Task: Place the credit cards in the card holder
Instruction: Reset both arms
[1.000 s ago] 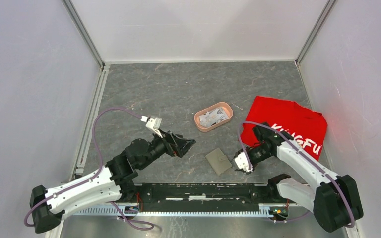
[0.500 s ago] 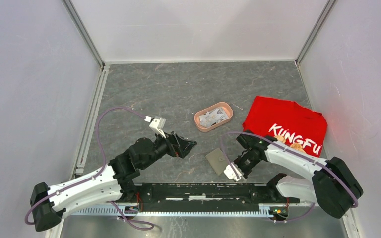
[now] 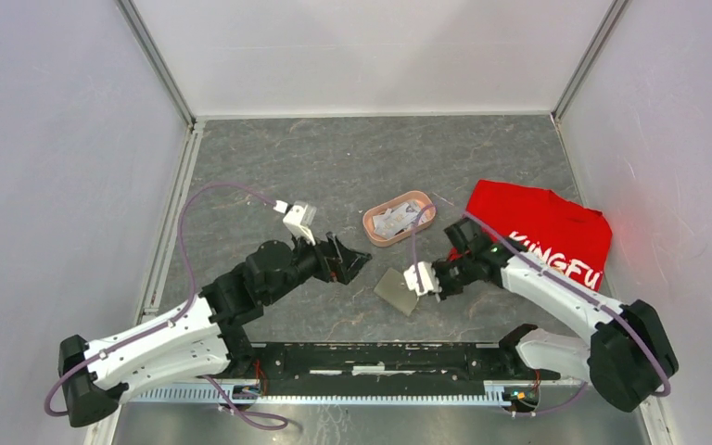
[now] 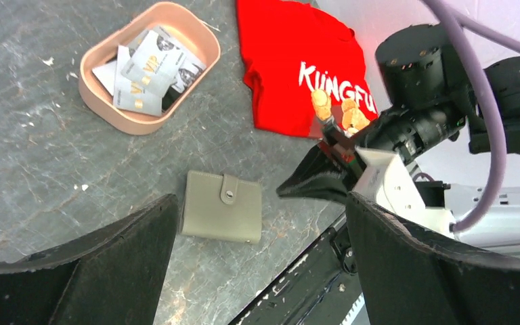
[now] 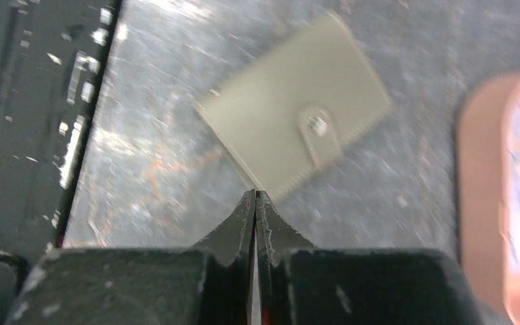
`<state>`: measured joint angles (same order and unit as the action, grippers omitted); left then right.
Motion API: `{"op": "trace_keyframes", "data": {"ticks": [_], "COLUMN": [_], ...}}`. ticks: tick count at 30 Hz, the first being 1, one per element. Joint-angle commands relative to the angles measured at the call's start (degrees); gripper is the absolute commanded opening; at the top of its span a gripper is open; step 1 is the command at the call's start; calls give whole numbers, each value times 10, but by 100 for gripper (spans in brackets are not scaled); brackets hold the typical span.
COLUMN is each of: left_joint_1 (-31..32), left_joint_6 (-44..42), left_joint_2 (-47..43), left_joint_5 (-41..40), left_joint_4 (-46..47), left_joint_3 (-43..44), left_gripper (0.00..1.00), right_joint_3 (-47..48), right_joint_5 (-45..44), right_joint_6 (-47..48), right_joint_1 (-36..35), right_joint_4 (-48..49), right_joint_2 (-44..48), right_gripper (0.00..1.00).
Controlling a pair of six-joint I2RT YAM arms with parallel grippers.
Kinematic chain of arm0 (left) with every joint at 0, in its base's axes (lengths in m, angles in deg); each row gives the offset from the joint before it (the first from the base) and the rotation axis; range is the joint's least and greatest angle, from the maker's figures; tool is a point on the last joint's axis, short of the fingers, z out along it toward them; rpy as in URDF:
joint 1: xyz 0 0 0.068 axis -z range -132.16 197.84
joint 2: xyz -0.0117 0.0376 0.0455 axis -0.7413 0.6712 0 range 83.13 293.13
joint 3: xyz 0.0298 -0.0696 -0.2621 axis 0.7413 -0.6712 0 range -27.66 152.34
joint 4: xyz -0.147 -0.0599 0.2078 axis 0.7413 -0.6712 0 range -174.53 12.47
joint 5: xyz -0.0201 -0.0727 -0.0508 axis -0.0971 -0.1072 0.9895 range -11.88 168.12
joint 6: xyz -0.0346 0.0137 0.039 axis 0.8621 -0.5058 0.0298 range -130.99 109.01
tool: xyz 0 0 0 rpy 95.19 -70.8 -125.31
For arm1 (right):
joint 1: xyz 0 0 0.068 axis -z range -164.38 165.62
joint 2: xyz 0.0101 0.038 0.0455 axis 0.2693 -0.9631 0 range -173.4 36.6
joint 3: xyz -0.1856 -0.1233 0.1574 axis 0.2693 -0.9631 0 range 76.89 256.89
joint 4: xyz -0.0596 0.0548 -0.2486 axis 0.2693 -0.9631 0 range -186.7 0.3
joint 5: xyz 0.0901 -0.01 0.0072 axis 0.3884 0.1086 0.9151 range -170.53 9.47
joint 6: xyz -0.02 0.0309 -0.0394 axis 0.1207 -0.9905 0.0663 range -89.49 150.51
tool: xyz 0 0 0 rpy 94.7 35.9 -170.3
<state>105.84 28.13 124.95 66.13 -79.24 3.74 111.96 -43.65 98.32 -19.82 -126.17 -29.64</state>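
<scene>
Caught the right end effector [image 5: 255,200] pressed shut on nothing, tips at the edge of the closed card holder [image 5: 298,132], touching it or a hair short; could not tell which from the blurred wrist view. Had swung in from the near right within the last second and had evidently shoved the card holder a little leftward and farther out on the counter [image 3: 269,167], turning it along the way. Left the flap still studded down and the card holder folded flat. Judged this a repositioning nudge, not progress on loading.

Found the left end effector [image 3: 350,258] spread wide and empty, edged slightly farther out over the same second. Hovered just left of the card holder, framing it between the fingers in its own camera. Put the card holder, then, between the two end effectors, closer to the right one.

Placed the credit cards [image 4: 145,68] untouched in a loose pile inside the pink tray [image 4: 101,105], just beyond the card holder on the far side and apart from both end effectors. Showed a red T-shirt [image 4: 277,81] lying to the right, partly under the right arm.

Called next, by the look of it, for lifting the flap, likely with one end effector pinning and the other prying.
</scene>
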Motion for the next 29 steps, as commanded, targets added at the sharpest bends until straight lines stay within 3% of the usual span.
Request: {"op": "trace_keyframes", "data": {"ticks": [1, 2, 6, 8, 15, 17, 23, 29], "left_joint_1": [-23, -34, -99, -132, -164, -164, -164, -164], "left_joint_6": [-55, -61, -82, -96, -136, -137, -134, -134], "left_joint_2": [35, 46, 80, 93, 109, 108, 99, 82], "left_joint_5": [-10, -2, 63, 88, 124, 138, 158, 158], "left_joint_4": [-69, -83, -130, -160, -228, -236, -241, -238], "left_joint_3": [105, 126, 214, 264, 392, 402, 398, 397], "left_gripper": [98, 98, 99, 99, 100, 100, 100, 100], "right_joint_3": [75, 95, 211, 257, 309, 350, 420, 432], "right_joint_5": [15, 16, -7, -21, -165, -201, -215, -169], "right_joint_6": [3, -15, -82, -165, -505, -564, -595, -577], "right_joint_1": [94, 131, 242, 283, 325, 325, 325, 325], "right_joint_4": [-80, -80, -78, -38, 141, 124, 99, 90], "right_joint_2": [34, 49, 82, 94, 156, 145, 143, 145], "right_gripper": [7, 15, 74, 97, 98, 98, 98, 98]}}
